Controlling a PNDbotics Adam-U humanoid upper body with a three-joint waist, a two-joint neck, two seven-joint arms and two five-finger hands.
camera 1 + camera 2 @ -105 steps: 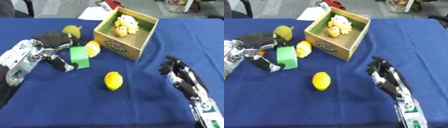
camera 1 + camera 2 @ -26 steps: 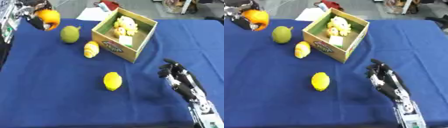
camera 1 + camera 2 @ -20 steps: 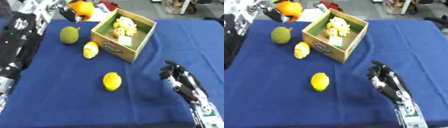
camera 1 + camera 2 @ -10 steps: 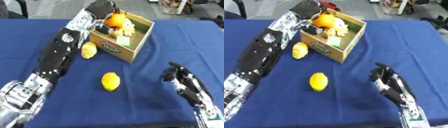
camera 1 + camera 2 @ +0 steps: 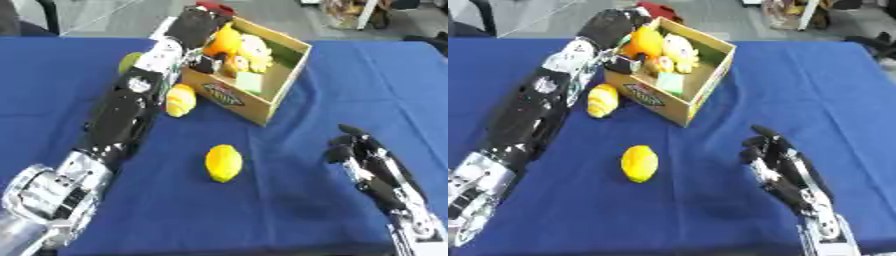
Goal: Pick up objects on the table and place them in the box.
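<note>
My left arm reaches from the lower left up to the cardboard box (image 5: 262, 107). My left hand (image 5: 198, 26) is over the box's left side, fingers curled round an orange (image 5: 226, 40) held just inside the opening. The box holds yellow plush toys (image 5: 254, 50) and a green block (image 5: 249, 81). On the blue cloth lie a lemon (image 5: 223, 162) in front of the box and a yellow ridged fruit (image 5: 179, 100) by its left wall. A green pear (image 5: 129, 61) shows partly behind my left arm. My right hand (image 5: 367, 162) rests open at the lower right, holding nothing.
A red object (image 5: 214, 7) sits just behind the box at the table's far edge. The blue table cloth (image 5: 367, 75) stretches to the right of the box. My left forearm lies across the cloth left of the box.
My left hand has carried the orange from the left side of the cloth across to the box and down into its opening. The green block now lies in the box. The right hand has barely shifted.
</note>
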